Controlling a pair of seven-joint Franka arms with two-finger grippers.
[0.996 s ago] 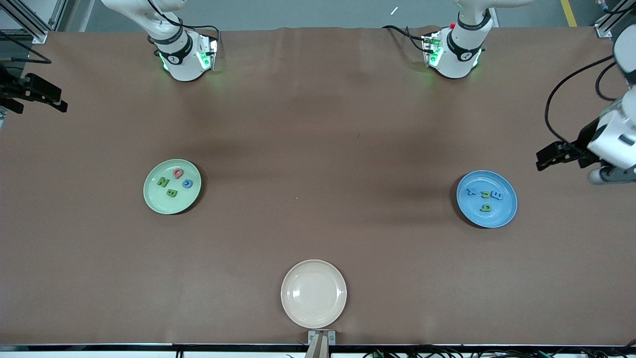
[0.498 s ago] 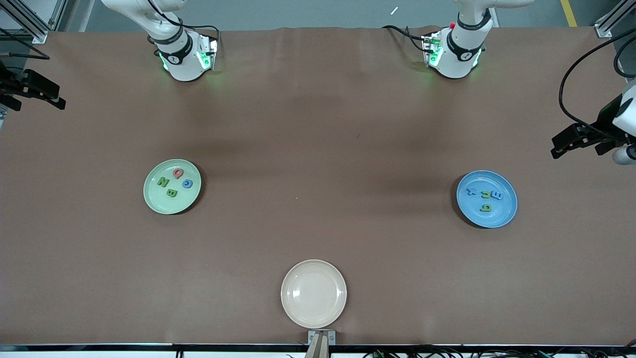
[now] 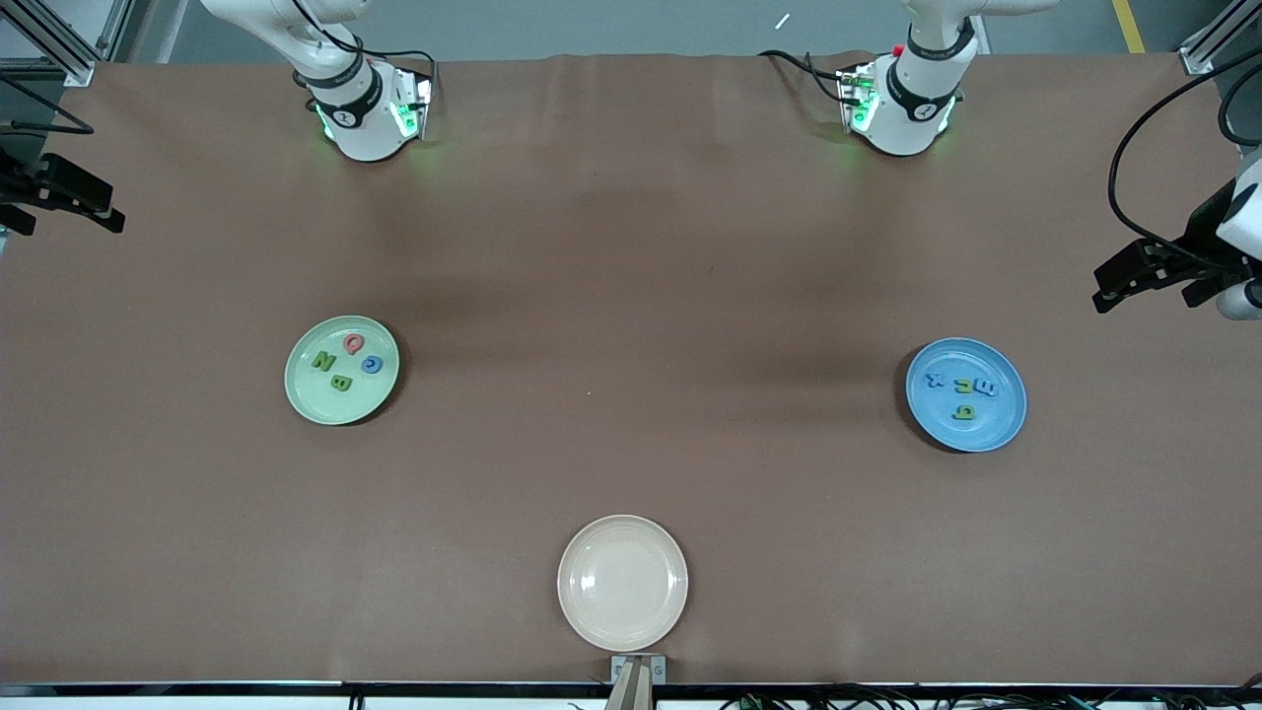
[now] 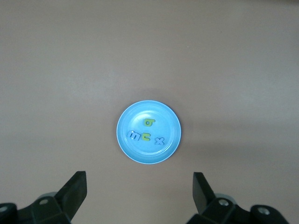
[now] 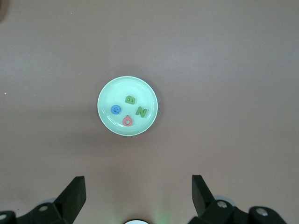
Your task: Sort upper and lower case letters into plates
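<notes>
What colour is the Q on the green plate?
Red. The Q on the green plate shows best in the right wrist view.

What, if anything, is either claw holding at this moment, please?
Nothing is held. The left claw and right claw are both open and empty, high over the table edges.

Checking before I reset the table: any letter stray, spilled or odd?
Nothing stands out. Four letters lie in the pale green plate, four in the blue plate, none on the table. The cream plate holds nothing. Both tools are open, at the table's ends.
</notes>
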